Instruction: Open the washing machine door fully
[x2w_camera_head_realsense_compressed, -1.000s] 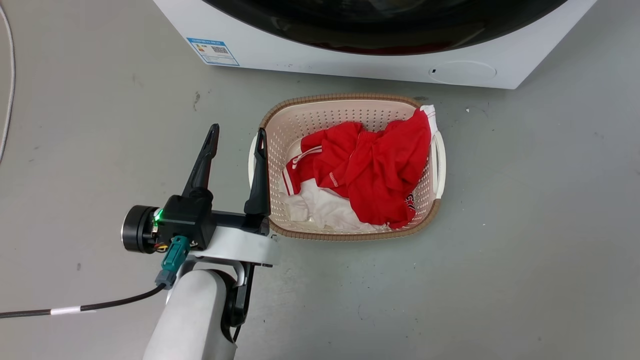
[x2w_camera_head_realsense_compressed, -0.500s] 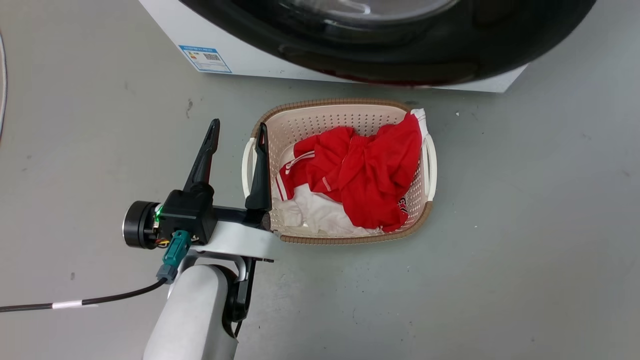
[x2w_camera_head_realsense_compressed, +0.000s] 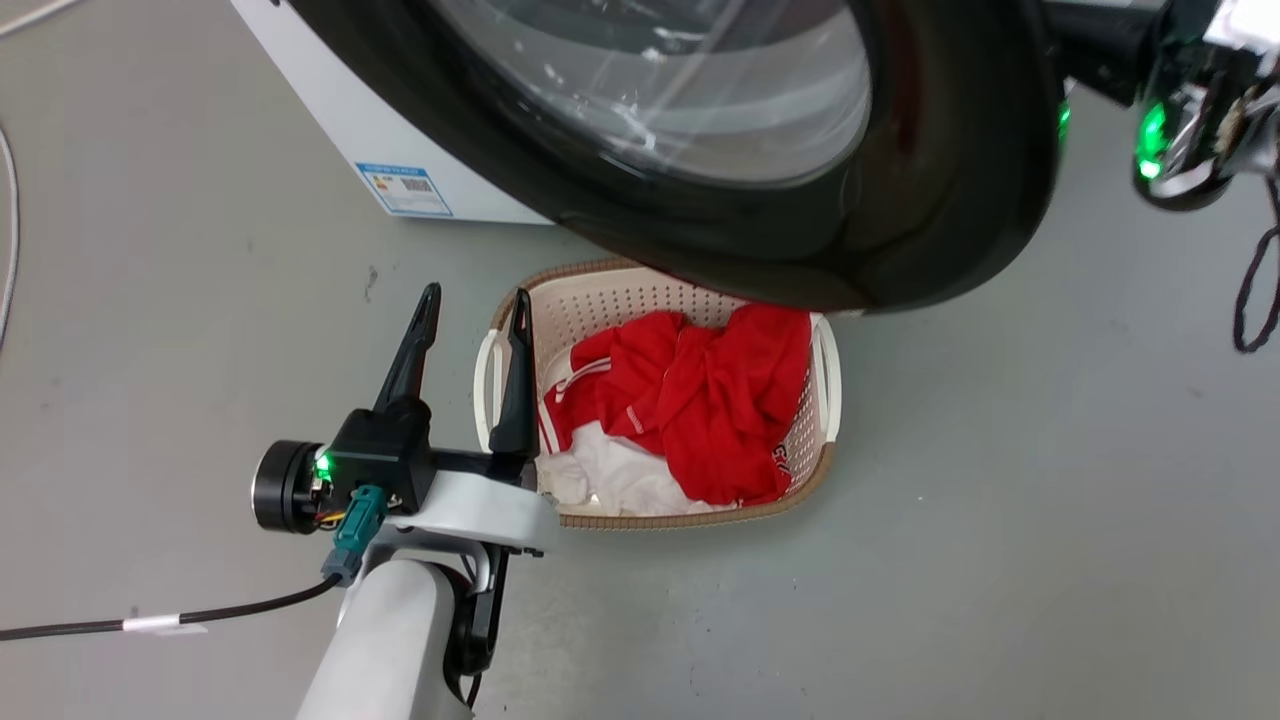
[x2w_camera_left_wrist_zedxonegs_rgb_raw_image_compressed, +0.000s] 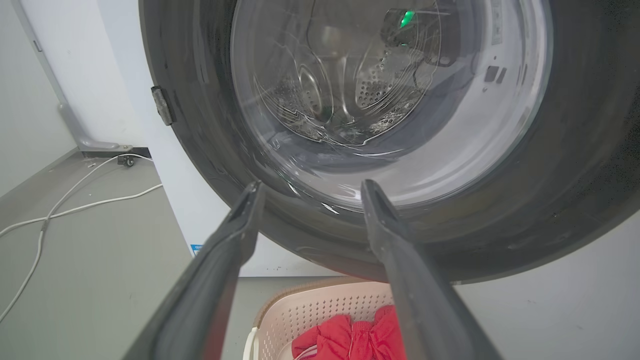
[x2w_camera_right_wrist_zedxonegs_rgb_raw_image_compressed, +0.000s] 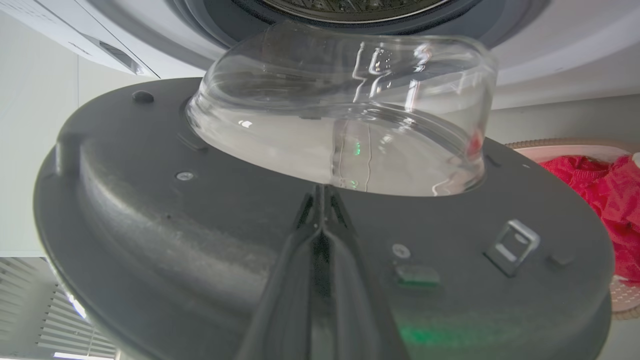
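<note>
A basket (x2w_camera_head_realsense_compressed: 640, 520) sat on grey floor (x2w_camera_head_realsense_compressed: 1000, 500). Left gripper (x2w_camera_head_realsense_compressed: 477, 293) spread; right gripper (x2w_camera_right_wrist_zedxonegs_rgb_raw_image_compressed: 320, 194), pinched together, touched the inside of the washing machine door (x2w_camera_right_wrist_zedxonegs_rgb_raw_image_compressed: 150, 210).

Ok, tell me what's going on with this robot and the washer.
The robot is opening the washing machine door, which stands swung partway out above a laundry basket of red and white clothes. Its right gripper, fingers shut together, lies along the door's inner face by the glass bowl. The left gripper hangs open beside the basket, holding nothing.

washing machine door (x2w_camera_head_realsense_compressed: 950, 200): glossy black plastic, clear glass | basket (x2w_camera_head_realsense_compressed: 610, 305): perforated plastic (matt)
</note>
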